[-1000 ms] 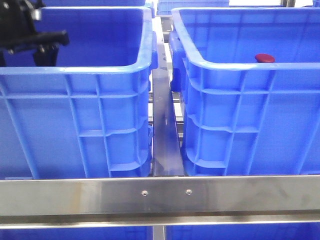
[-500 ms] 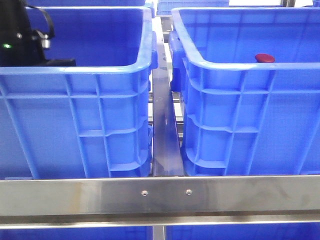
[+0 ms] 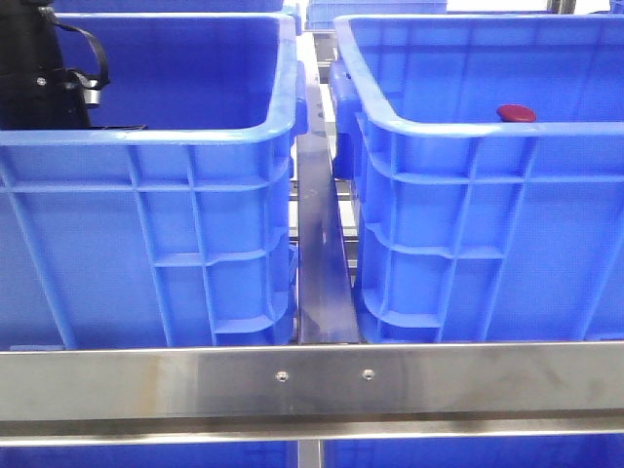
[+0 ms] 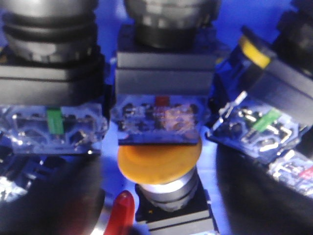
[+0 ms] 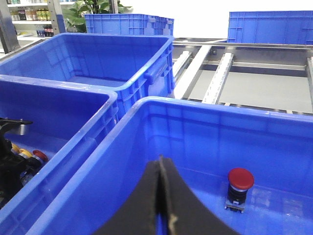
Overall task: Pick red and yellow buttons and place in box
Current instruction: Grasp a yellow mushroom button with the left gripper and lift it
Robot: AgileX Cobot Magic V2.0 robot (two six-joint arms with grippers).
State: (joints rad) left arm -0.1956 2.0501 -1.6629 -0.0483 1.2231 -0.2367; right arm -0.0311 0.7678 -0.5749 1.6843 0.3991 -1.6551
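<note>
We see the right gripper [image 5: 164, 196] pressed together above the box [image 5: 146, 105], near its red button [image 5: 240, 179]; the left gripper's state we cannot tell.

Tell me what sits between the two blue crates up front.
Only a bare metal rail runs through the gap between the left crate and the right crate, seen in the front view.
</note>
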